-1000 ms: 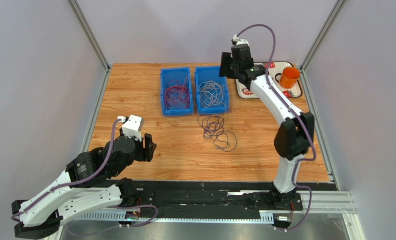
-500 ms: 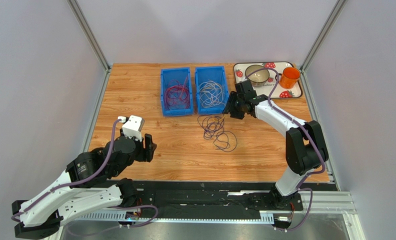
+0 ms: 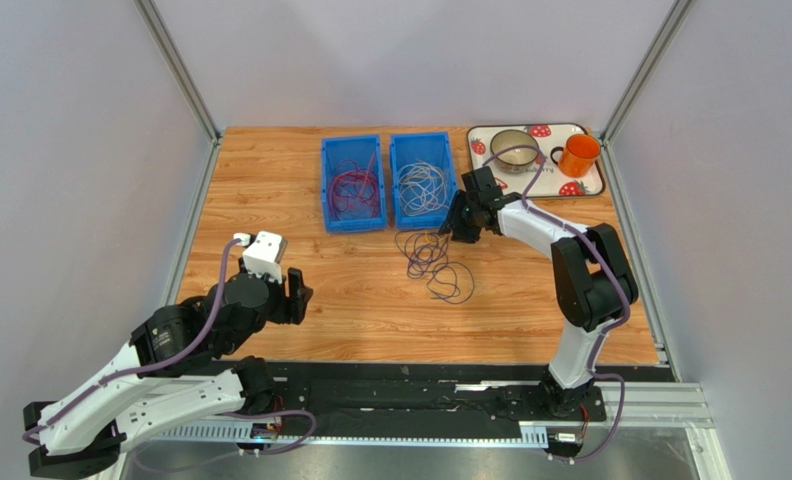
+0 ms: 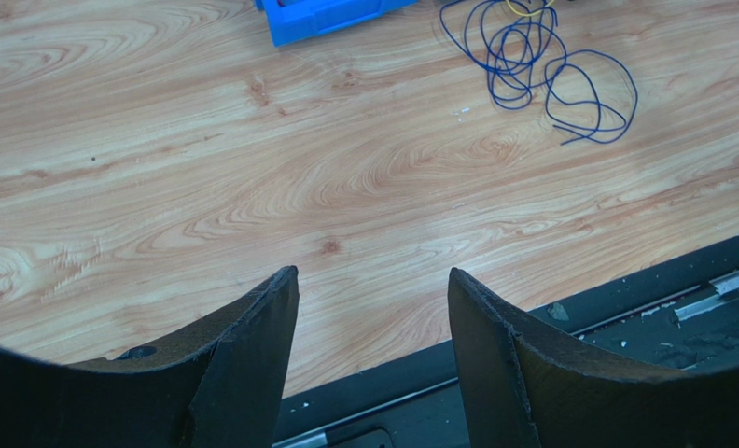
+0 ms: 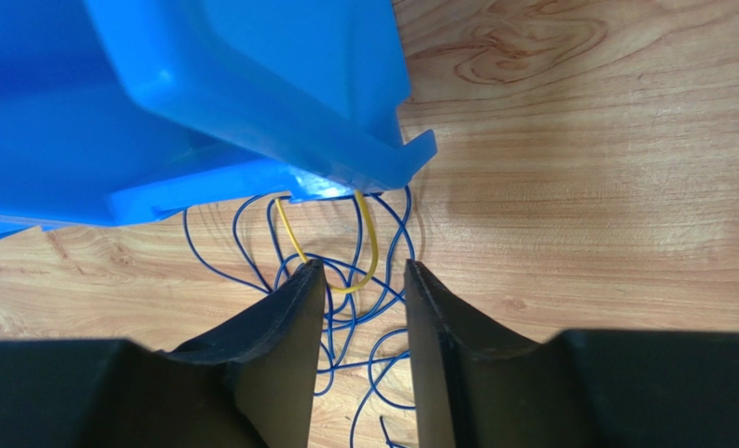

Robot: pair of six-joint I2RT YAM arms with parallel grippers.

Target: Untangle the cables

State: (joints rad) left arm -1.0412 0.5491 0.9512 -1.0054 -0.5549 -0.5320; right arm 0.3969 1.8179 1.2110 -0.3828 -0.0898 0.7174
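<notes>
A dark blue-purple cable [image 3: 432, 258] lies in loose loops on the wood in front of the blue bins. It also shows in the left wrist view [image 4: 532, 65] and in the right wrist view [image 5: 345, 308]. A yellow cable loop [image 5: 369, 252] runs out from under the right bin's corner, over the blue loops. Dark red cables [image 3: 353, 188] lie in the left bin, white ones [image 3: 425, 187] in the right bin. My right gripper [image 3: 460, 225] [image 5: 364, 271] is closing, low over the tangle's far end, with nothing between its jaws. My left gripper [image 3: 300, 295] [image 4: 373, 275] is open and empty near the front edge.
Two blue bins [image 3: 328, 215] [image 3: 452, 200] stand side by side at the back; the right bin's corner [image 5: 383, 159] is close above my right fingertips. A strawberry tray [image 3: 485, 185] at the back right holds a metal bowl [image 3: 515, 148] and an orange mug [image 3: 578, 155].
My right arm has come down from high above the bins to the table beside the right bin's near corner, over the tangle. The left arm has barely moved.
</notes>
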